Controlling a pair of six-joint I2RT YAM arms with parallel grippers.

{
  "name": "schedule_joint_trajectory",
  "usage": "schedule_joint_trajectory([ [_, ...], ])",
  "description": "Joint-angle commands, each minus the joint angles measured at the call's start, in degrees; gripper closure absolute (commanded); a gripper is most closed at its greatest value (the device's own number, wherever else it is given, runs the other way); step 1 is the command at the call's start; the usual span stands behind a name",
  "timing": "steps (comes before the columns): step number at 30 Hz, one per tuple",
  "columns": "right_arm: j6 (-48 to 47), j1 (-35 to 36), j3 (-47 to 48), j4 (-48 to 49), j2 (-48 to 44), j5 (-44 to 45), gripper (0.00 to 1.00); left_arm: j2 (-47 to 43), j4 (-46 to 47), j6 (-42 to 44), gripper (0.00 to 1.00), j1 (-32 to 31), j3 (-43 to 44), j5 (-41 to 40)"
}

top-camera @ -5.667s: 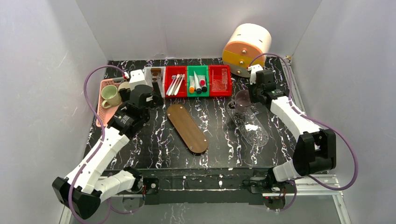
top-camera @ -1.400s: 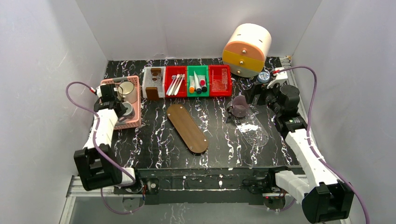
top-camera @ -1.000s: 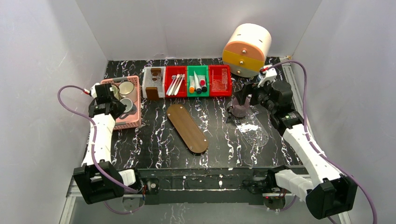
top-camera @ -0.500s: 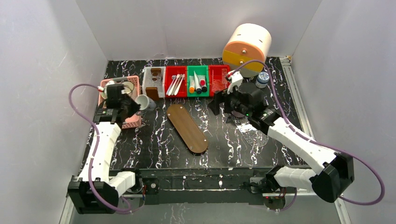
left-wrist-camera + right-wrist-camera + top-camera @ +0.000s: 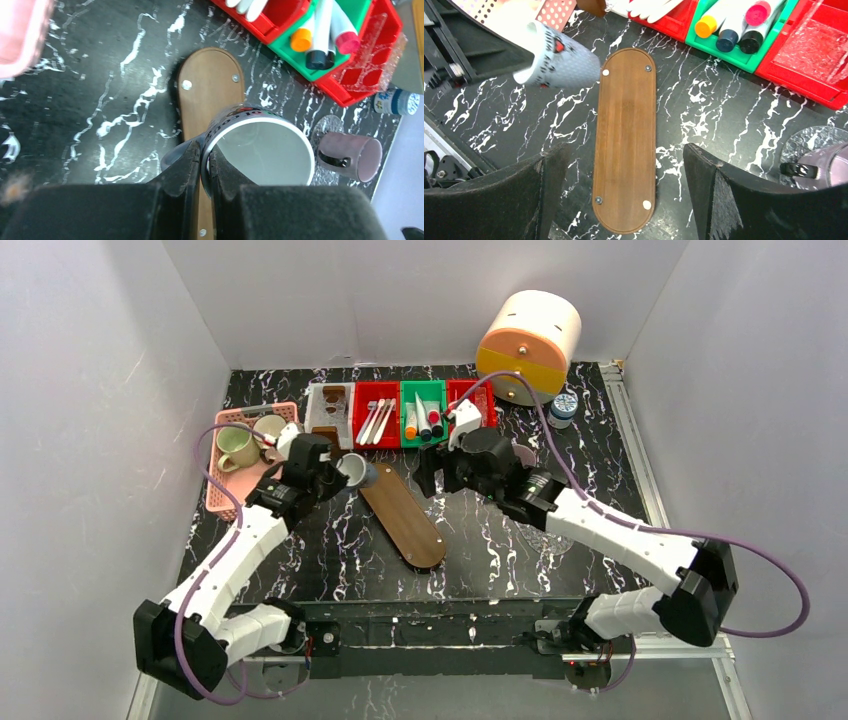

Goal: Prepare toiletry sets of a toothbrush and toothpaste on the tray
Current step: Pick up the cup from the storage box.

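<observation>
The wooden oval tray (image 5: 402,515) lies at mid-table with nothing on it. Slim white toothbrushes (image 5: 376,420) rest in a red bin and white toothpaste tubes (image 5: 423,420) with orange, dark and red caps in the green bin beside it. My left gripper (image 5: 345,468) is shut on the rim of a grey-white patterned mug (image 5: 260,155), held tilted over the tray's far end (image 5: 210,95). My right gripper (image 5: 624,155) hangs open above the tray (image 5: 626,115), with nothing between its fingers. The mug (image 5: 559,62) is to its upper left.
A pink basket (image 5: 225,465) with other mugs sits at the left. A purple cup (image 5: 350,155) stands on a clear plastic sheet right of the tray. Behind are a red bin of clear plastic (image 5: 811,47), a round cream-and-orange drawer unit (image 5: 528,335) and a small jar (image 5: 563,405).
My left arm lifted the mug from the pink basket and carried it right, over the tray's far end. My right arm swung left from the purple cup to above the tray.
</observation>
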Motion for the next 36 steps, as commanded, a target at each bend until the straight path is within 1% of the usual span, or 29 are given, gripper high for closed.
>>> schedule_joint_trajectory([
  [1, 2.5, 2.6, 5.1, -0.8, 3.7, 4.4, 0.09, 0.6, 4.5, -5.7, 1.0, -6.7, 0.0, -8.6],
  [4, 3.4, 3.7, 7.1, -1.4, 6.5, 5.2, 0.11, 1.8, 4.9, -7.2, 1.0, -10.7, 0.0, -11.7],
  [8, 3.9, 4.8, 9.7, -1.9, 9.1, 7.5, 0.13, 3.1, 5.4, -8.9, 1.0, -14.4, 0.4, -15.2],
  [11, 4.5, 4.9, 10.8, -1.7, 10.3, 7.8, 0.16, 4.0, 5.8, -9.7, 1.0, -17.2, 0.8, -17.7],
  [20, 4.8, 5.1, 12.2, -1.5, 14.2, 8.9, 0.23, 7.5, 6.6, -11.2, 1.0, -22.2, 2.6, -21.4],
  [27, 4.7, 5.1, 12.5, -1.5, 17.5, 10.5, 0.27, 8.9, 7.0, -12.8, 1.0, -24.5, 2.7, -23.2],
  [31, 4.5, 5.1, 12.6, -0.4, 19.0, 11.6, 0.33, 8.8, 7.2, -12.9, 1.0, -25.1, 3.1, -23.3],
  [36, 3.6, 5.1, 15.3, -2.1, 22.0, 12.8, 0.46, 9.3, 7.6, -13.2, 1.0, -26.3, 3.4, -23.5],
])
